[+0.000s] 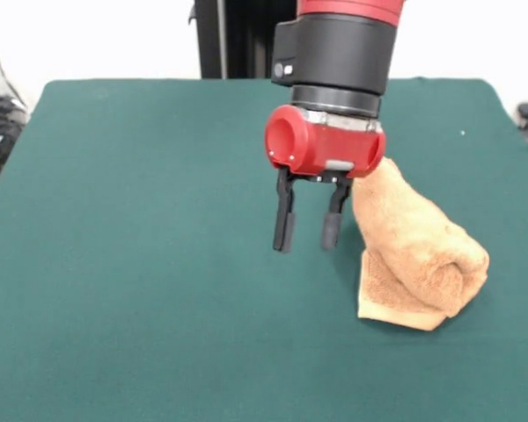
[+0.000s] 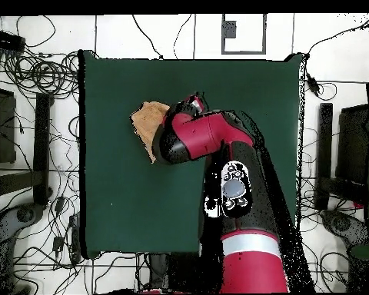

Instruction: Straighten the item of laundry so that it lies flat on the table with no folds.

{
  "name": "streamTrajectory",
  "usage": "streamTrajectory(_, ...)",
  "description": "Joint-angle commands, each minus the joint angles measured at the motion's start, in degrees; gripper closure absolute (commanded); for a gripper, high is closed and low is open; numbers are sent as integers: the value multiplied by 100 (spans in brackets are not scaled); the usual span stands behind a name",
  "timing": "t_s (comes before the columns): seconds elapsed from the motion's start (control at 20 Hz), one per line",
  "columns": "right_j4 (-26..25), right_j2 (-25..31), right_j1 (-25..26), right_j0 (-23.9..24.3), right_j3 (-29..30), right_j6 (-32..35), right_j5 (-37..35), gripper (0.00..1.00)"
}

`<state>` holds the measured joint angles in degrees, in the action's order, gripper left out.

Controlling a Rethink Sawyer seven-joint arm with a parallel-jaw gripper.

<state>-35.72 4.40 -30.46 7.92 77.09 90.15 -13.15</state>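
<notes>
**Towel bunched on the bench, hand hanging empty beside it**

Green felt fills the near part of the front view, bare cloth from the bench's [image 1: 141, 334] front edge back to the first object. That object is the tan terry towel [image 1: 415, 251], lying right of centre as seen from across the bench. It is far from flat: the cloth is rolled and folded over itself into a thick lump, with a rounded bulge at its right end and a flatter hemmed corner poking out along the lower edge. Its upper end tapers to a narrow peak that rises toward the red wrist housing and passes behind it.

Just left of the towel hangs the hand [image 1: 309, 227], pointing down at a slant from the red and black arm [image 1: 339, 44]. Its two black fingers [image 1: 284, 220] stand apart with a clear gap of green showing between them, and nothing is held there. The right-side finger is close to the towel's edge; whether it touches I cannot tell. The tips look to be above the felt.

From overhead, the towel [image 2: 147, 123] shows as a tan patch in the upper left part of the bench [image 2: 118, 200], partly covered by the arm [image 2: 199, 134] reaching across from the bottom. The hand itself is partly hidden under the arm there.
</notes>
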Motion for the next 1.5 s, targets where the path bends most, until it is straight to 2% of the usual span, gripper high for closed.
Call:
streamTrajectory(0.05,429,570,99,369,-157,-514,-1795,0)
streamTrajectory(0.55,1017,1112,1469,414,-2263,-342,-2729,0)
streamTrajectory(0.8,1182,1380,1818,441,-2886,-564,-2967,0)
streamTrajectory(0.9,1184,1444,1834,443,-2959,-621,-2945,0)
streamTrajectory(1.5,1617,1916,1512,594,-2476,-890,-3080,0)
